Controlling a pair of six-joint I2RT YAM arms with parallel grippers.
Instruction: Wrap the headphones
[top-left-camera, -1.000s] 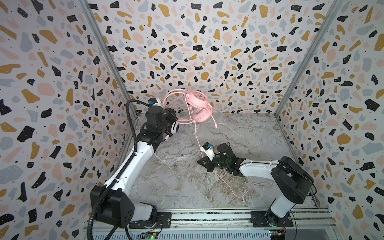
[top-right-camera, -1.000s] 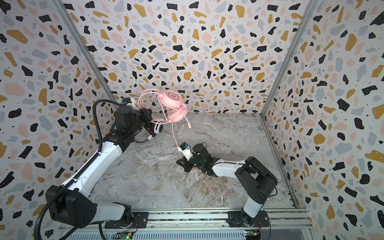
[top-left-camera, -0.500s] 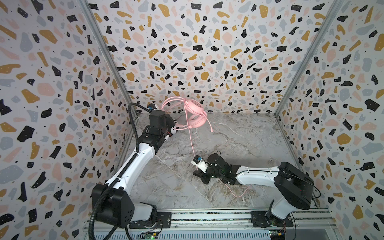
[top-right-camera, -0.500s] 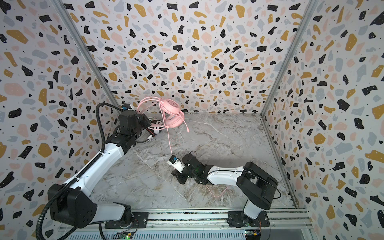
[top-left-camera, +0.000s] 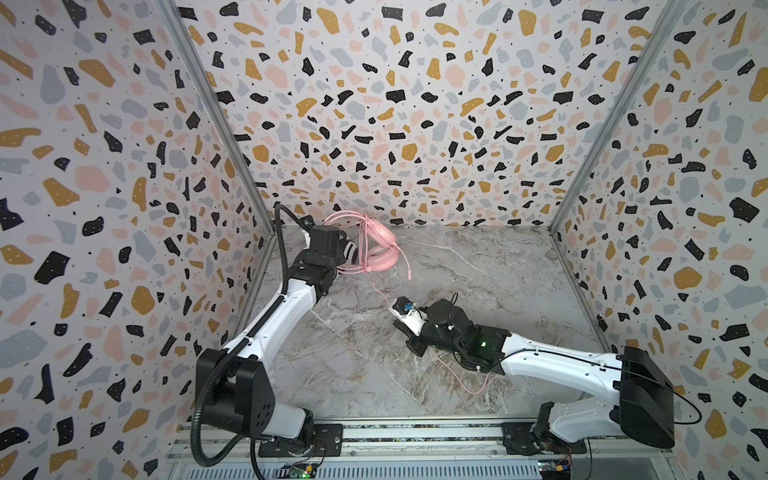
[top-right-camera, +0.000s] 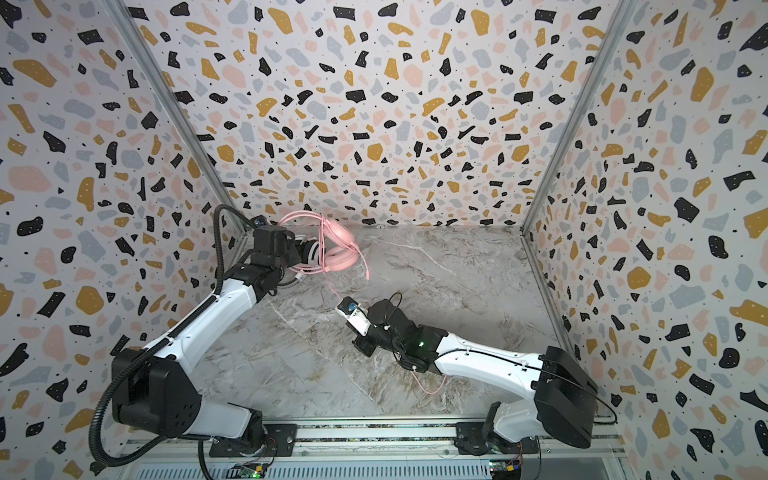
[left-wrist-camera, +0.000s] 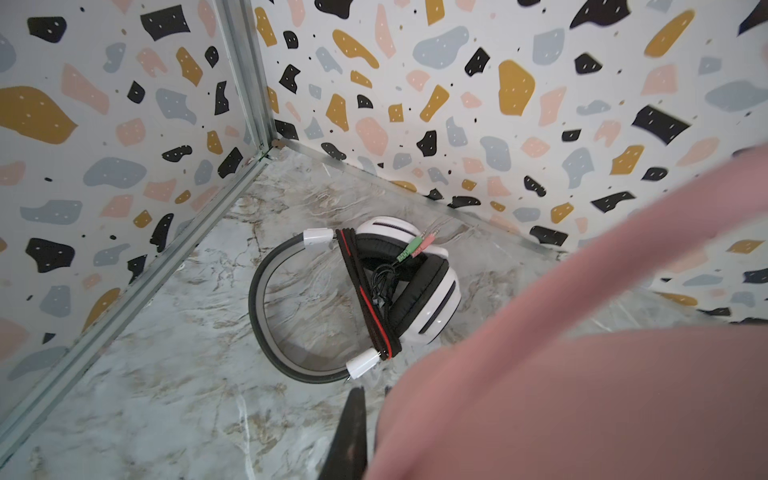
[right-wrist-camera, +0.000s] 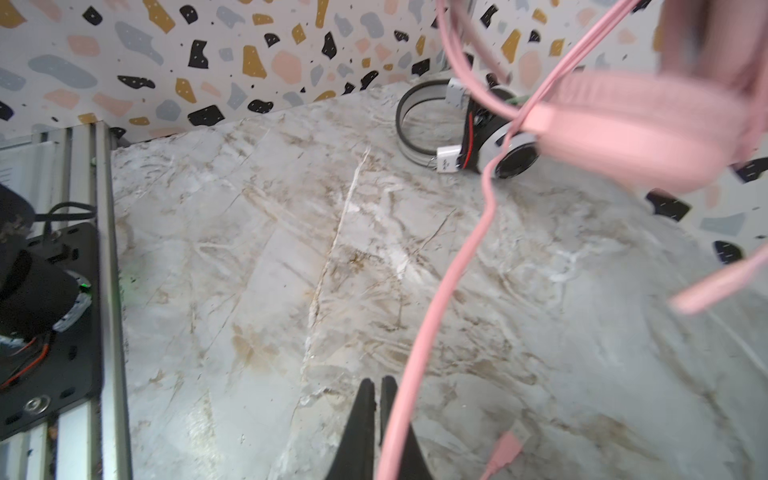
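The pink headphones (top-left-camera: 380, 249) hang low over the back left corner, and my left gripper (left-wrist-camera: 374, 390) is shut on them. They fill the lower right of the left wrist view as a pink blur (left-wrist-camera: 582, 374). Their pink cable (top-left-camera: 380, 291) runs in a slack curve to my right gripper (top-left-camera: 402, 326), which is shut on it. In the right wrist view the cable (right-wrist-camera: 449, 291) lies along one finger of that gripper (right-wrist-camera: 377, 380). The white headphones (left-wrist-camera: 415, 282) lie on the table in the corner with their black cable wound round them, just behind the pink pair (right-wrist-camera: 623, 141).
Slack pink cable (top-left-camera: 457, 374) trails on the marble table (top-left-camera: 498, 282) under my right arm, and a pink plug (right-wrist-camera: 507, 453) lies beside the right fingers. Patterned walls close in on the left, back and right. A metal rail (top-left-camera: 415, 432) runs along the front.
My left arm has lowered the pink headphones toward the back left corner and turned them. My right gripper has risen with the cable.
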